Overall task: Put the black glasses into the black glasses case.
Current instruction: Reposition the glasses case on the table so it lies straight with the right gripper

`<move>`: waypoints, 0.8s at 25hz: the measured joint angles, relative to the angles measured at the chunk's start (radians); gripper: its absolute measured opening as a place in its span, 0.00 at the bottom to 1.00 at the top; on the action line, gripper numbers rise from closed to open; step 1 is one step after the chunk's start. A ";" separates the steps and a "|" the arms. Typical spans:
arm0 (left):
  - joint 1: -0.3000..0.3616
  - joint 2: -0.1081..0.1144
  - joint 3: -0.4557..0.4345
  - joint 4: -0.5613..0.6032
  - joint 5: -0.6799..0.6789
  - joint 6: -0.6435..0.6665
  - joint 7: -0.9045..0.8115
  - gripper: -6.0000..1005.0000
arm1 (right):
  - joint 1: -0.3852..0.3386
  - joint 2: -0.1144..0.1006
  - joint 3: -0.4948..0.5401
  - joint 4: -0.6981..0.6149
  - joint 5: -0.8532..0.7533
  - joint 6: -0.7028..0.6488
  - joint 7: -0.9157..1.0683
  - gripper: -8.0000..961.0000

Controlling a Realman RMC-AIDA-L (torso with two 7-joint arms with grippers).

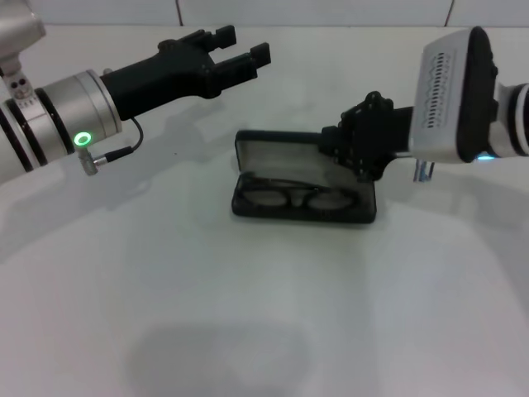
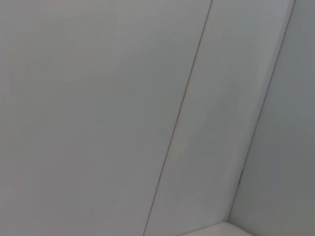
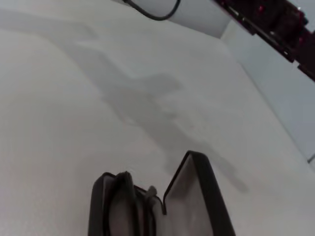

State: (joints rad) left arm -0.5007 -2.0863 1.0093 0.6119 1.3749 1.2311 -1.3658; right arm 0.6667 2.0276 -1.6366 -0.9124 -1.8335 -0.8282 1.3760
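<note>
The black glasses case (image 1: 302, 217) lies open in the middle of the white table, its grey-lined lid (image 1: 277, 154) standing up on the far side. The black glasses (image 1: 289, 197) lie folded inside the lower half. My right gripper (image 1: 361, 142) is at the right end of the lid, close to or touching it. My left gripper (image 1: 242, 45) is open and empty, raised over the far left of the table, away from the case. The right wrist view shows the open case (image 3: 199, 194) with the glasses (image 3: 129, 201) inside.
The white table (image 1: 207, 314) surrounds the case, with a white panelled wall (image 2: 123, 98) behind it. A black cable (image 3: 152, 14) and dark equipment (image 3: 275, 19) show at the far side in the right wrist view.
</note>
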 joint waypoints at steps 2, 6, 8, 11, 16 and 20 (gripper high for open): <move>-0.002 0.001 0.000 0.000 -0.006 0.000 0.000 0.76 | -0.002 0.000 -0.019 -0.005 0.003 0.024 0.003 0.21; -0.006 0.001 0.000 0.000 -0.006 0.000 0.001 0.76 | -0.009 0.000 -0.040 -0.025 0.001 0.034 0.002 0.20; -0.007 0.001 0.000 0.000 -0.006 -0.001 0.001 0.76 | -0.010 0.000 -0.052 -0.030 -0.003 0.034 -0.001 0.19; -0.009 0.002 0.000 -0.002 -0.006 -0.002 0.003 0.76 | -0.009 -0.003 -0.075 -0.030 -0.009 0.031 -0.006 0.19; -0.011 0.002 -0.001 -0.004 -0.006 -0.002 0.004 0.76 | -0.015 -0.002 -0.074 -0.032 -0.005 0.037 -0.006 0.19; -0.011 0.002 -0.002 -0.005 -0.006 -0.003 0.004 0.76 | -0.044 0.000 -0.077 -0.057 0.001 0.054 -0.006 0.18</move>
State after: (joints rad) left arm -0.5117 -2.0846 1.0078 0.6065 1.3689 1.2278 -1.3621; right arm 0.6227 2.0274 -1.7139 -0.9694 -1.8321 -0.7741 1.3700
